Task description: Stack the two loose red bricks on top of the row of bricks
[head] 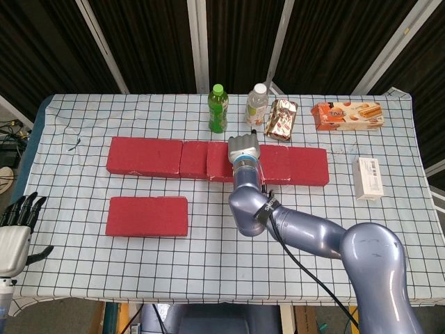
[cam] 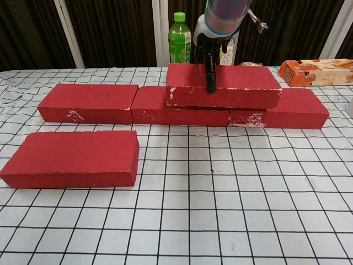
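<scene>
Three red bricks form a row across the table. My right hand grips a loose red brick from above, its thumb over the near face, its fingers over the far side. This brick lies level over the joint between the middle and right bricks of the row; I cannot tell whether it touches them. The other loose red brick lies flat in front of the row's left end. At the table's near left corner, my left hand hangs with fingers apart, holding nothing.
Behind the row stand a green bottle and a water bottle, with a foil snack packet and a biscuit box to their right. A white box lies near the right edge.
</scene>
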Robot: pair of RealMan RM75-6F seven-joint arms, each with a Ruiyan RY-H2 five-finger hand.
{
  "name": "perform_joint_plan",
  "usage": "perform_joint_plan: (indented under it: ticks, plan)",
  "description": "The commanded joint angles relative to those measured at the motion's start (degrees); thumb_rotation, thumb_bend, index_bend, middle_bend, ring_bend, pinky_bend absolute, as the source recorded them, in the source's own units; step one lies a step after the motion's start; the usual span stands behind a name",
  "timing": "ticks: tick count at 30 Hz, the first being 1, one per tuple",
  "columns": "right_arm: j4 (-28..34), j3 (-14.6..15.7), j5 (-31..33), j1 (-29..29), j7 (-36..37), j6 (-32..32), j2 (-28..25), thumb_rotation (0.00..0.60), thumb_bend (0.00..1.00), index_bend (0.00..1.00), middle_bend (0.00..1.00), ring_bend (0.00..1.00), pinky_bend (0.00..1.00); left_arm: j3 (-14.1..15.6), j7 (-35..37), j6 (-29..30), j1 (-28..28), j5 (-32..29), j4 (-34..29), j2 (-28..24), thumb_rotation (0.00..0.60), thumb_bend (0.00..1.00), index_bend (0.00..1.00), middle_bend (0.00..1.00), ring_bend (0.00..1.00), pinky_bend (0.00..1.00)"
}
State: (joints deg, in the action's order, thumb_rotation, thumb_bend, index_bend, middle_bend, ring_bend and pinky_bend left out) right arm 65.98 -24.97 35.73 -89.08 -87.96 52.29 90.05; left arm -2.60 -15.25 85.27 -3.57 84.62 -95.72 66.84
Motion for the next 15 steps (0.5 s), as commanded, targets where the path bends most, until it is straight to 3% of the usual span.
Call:
perform_joint_plan:
  ticks: [1, 15]
  plan:
    - [-5.22, -0.57, -0.5, -0.52, -2.12, -2.78, 3.39, 0.6, 0.15, 0.3, 0.32, 0.17, 0.0, -0.05, -0.8, -0.02, -0.04, -0.38, -0.14, 0.32, 0.6, 0.02, 0.07, 0.0, 0.0, 0.11]
    - [-17.82, -2.83, -1.1, -0.59, -8.15, -9.16, 9.34, 0.6, 0.15, 0.3, 0.33, 0.18, 0.0, -0.86, -4.92, -0.4, -0.48, -2.96, 0.2, 2.07, 0.6, 0.02, 0.07, 0.0, 0.0, 0.11]
